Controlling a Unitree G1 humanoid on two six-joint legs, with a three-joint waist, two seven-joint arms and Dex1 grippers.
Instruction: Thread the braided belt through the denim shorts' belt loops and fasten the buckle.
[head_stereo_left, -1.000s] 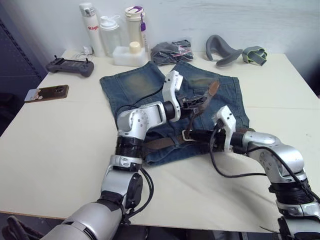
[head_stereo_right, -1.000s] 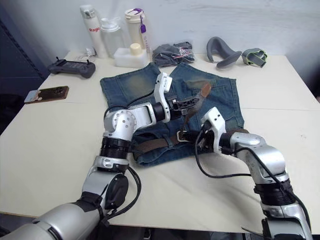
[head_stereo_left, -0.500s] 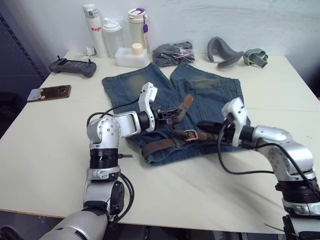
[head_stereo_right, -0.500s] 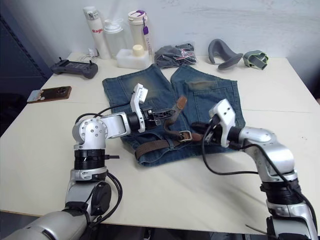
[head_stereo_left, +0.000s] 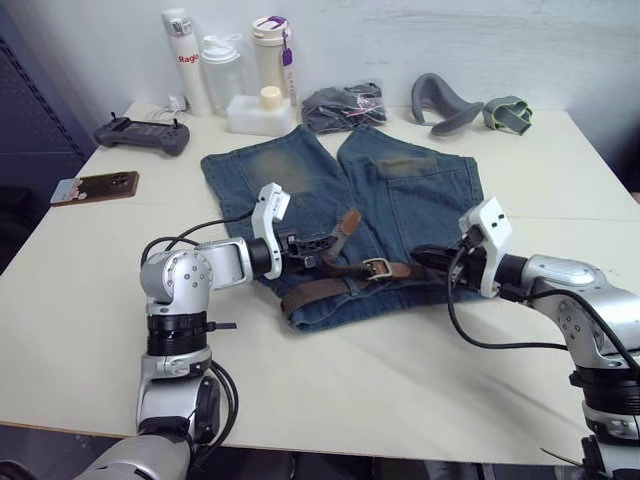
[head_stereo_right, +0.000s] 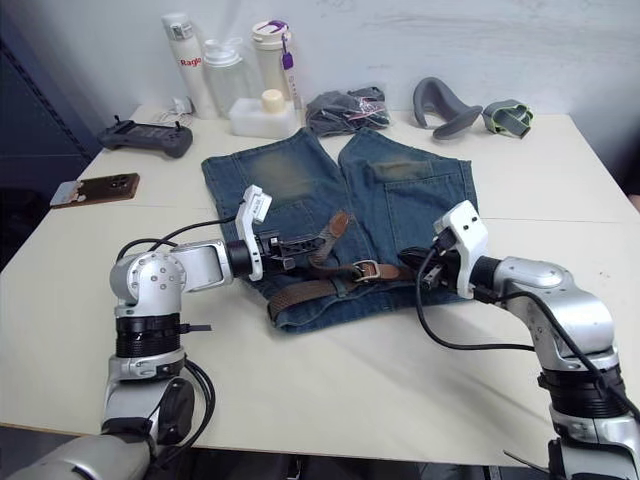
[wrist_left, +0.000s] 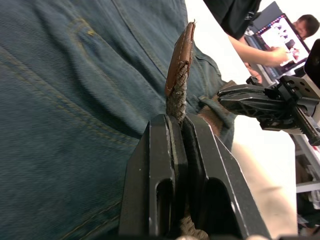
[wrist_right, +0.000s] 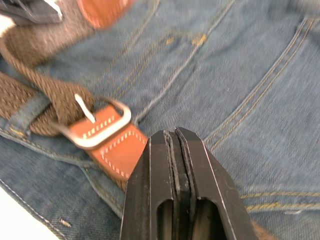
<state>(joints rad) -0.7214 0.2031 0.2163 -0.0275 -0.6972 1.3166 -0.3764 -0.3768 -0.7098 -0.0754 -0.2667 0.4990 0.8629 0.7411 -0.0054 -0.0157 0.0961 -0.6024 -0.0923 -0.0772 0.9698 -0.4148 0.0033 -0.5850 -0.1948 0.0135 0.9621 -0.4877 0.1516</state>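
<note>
My shorts (head_stereo_left: 400, 195) lie flat on the table (head_stereo_left: 90, 300), waistband toward me and legs pointing away, and everything else I place against them. The belt (head_stereo_left: 318, 290) runs along that near waistband, its buckle (head_stereo_left: 377, 266) resting at the middle of the waist with the strap already passed through the frame. My left gripper (head_stereo_left: 318, 243) sits over the left half of the shorts, fingers (wrist_left: 165, 165) clamped tight on the braided strap just below its plain brown tip, which sticks up and slants away from the denim. My right gripper (head_stereo_left: 428, 258) lies low over the right half of the waist, just beside the buckle, its fingers (wrist_right: 175, 165) pressed together with nothing between them. Beyond the leg hems stand three bottles (head_stereo_left: 222, 62) and a small white box (head_stereo_left: 258, 110), with a dark bundle in a bag (head_stereo_left: 345, 103) next to them. Farther left of the shorts lie a phone (head_stereo_left: 95, 186) and a grey controller (head_stereo_left: 140, 133).
</note>
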